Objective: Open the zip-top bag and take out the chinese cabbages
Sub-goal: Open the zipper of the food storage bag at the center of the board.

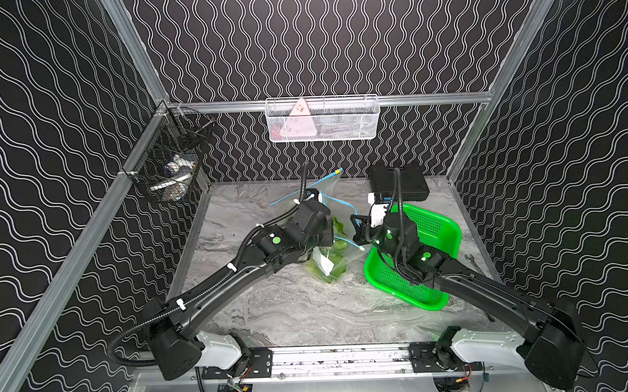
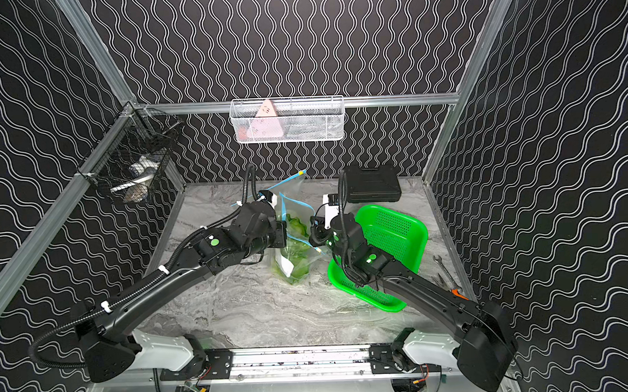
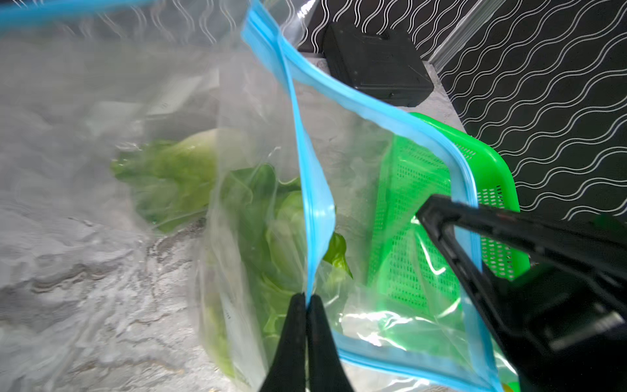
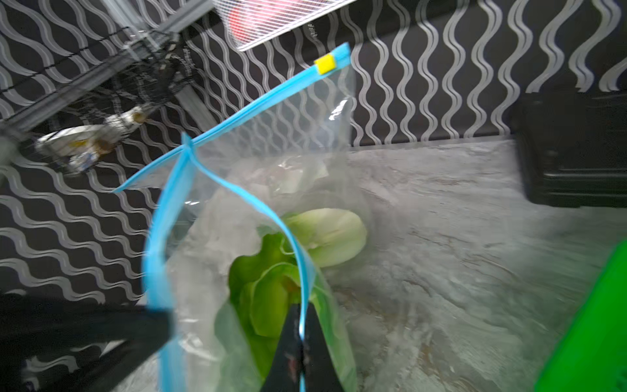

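Mouth partly open: left pincer (image 3: pixel 307 302) and right pincer (image 4: pixel 300 315) each clamp a lip of the clear blue-zippered bag (image 3: pixel 315 210); green white-stemmed cabbages (image 4: pixel 325 237) all inside.

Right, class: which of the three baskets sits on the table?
The bright green plastic basket, resting on the marble tabletop. The black wire basket and the white mesh basket both hang from the metal frame rails instead.
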